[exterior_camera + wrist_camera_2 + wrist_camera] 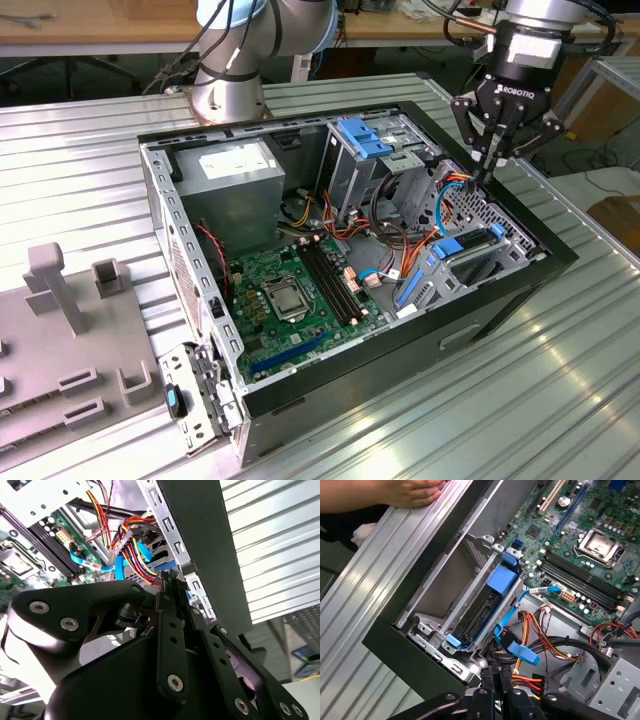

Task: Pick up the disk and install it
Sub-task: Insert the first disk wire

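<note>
The disk [481,262] sits on edge in a metal bay at the corner of the open computer case [330,375] on the exterior view's right. It looks dark from above, with blue rails at its ends. In the first wrist view the disk [479,614] lies in the same bay beside a blue latch [502,578]. My gripper [482,172] hangs just above the case's far right part, over the bundle of cables behind that bay. Its black fingers [172,600] are nearly closed, most likely on a cable. The gripper [495,676] is apart from the disk.
A grey power-supply box [240,180] fills the case's far left corner and a green motherboard [295,295] its floor. Another drive cage with a blue latch [365,140] stands at the back. A person's hand [410,492] rests on the ribbed table [480,420]. A grey fixture [60,340] lies left.
</note>
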Action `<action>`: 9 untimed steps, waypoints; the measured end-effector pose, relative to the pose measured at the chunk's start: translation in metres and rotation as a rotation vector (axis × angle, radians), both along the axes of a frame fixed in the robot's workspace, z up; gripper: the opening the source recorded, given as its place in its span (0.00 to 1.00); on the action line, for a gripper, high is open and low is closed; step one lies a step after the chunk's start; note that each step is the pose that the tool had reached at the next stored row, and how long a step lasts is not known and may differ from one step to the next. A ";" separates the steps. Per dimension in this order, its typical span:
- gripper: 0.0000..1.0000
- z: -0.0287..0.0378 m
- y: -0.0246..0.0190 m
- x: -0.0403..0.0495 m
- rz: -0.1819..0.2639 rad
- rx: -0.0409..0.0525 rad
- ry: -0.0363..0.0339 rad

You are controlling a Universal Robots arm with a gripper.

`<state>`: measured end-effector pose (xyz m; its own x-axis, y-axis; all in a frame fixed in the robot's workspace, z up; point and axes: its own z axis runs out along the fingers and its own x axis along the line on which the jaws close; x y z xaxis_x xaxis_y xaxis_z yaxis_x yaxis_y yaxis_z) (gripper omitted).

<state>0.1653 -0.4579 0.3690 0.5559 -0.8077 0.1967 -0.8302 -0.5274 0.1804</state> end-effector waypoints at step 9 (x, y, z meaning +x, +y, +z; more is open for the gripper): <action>0.16 -0.0005 0.0000 0.0000 -0.105 0.0423 -0.0255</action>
